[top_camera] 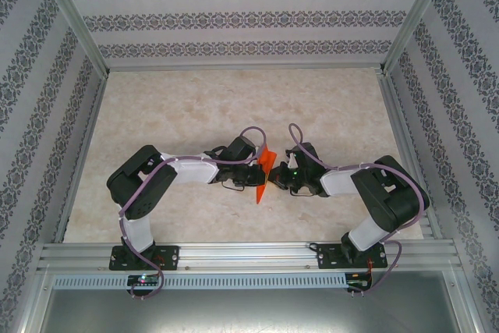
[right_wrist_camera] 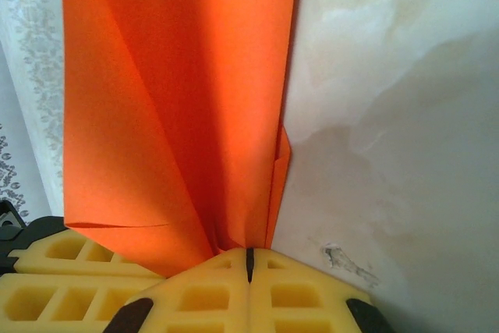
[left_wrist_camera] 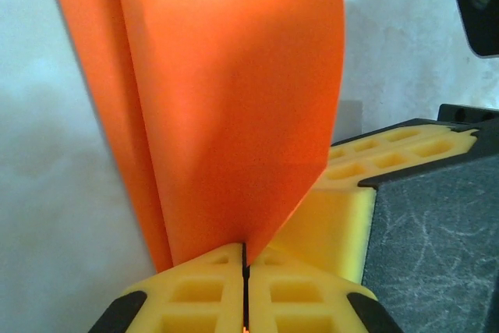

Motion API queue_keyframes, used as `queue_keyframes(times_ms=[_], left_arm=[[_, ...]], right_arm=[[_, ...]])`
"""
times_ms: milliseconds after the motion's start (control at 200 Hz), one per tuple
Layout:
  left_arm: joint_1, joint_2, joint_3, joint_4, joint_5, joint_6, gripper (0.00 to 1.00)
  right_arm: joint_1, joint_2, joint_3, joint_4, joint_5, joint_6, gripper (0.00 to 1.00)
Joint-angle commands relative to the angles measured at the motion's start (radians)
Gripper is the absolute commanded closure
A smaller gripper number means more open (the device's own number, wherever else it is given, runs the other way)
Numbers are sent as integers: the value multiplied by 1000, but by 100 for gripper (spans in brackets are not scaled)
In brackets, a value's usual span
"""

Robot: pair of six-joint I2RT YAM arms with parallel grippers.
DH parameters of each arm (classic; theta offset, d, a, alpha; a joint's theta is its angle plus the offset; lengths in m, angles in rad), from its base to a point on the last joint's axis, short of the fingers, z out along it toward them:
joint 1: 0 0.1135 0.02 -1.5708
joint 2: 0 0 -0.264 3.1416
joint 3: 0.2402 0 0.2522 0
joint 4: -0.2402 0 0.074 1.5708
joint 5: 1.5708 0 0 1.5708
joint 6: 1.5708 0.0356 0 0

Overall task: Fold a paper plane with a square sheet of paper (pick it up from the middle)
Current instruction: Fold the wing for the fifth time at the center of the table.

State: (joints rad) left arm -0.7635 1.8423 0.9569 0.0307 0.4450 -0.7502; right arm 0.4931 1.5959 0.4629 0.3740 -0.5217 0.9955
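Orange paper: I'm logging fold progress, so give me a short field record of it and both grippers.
object: thin, bright orange folded paper sheet
pose: standing on edge over the marbled table
left gripper: shut on the sheet
right gripper: shut on it from the opposite side
fold state: creased, layers visible

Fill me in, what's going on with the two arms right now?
Both arms meet mid-table, holding the orange paper between them. The left gripper is shut on the paper, which fans out from its pads in folded layers. The right gripper is shut on it from the opposite side. The paper stands on edge above the table. It is creased, but I can't yet make out a finished plane.
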Motion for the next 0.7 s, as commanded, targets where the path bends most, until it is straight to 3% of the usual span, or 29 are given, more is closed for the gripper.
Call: queue_keyframes(times_ms=[0, 595, 699], left_arm=[[13, -13, 27, 4, 3, -2, 90], [14, 57, 32, -32, -12, 36, 88], [15, 55, 26, -13, -4, 31, 83]], right_arm=[[5, 33, -5, -57, 43, -27, 100], [7, -3, -13, -61, 37, -23, 100], [7, -10, -13, -63, 36, -20, 100]])
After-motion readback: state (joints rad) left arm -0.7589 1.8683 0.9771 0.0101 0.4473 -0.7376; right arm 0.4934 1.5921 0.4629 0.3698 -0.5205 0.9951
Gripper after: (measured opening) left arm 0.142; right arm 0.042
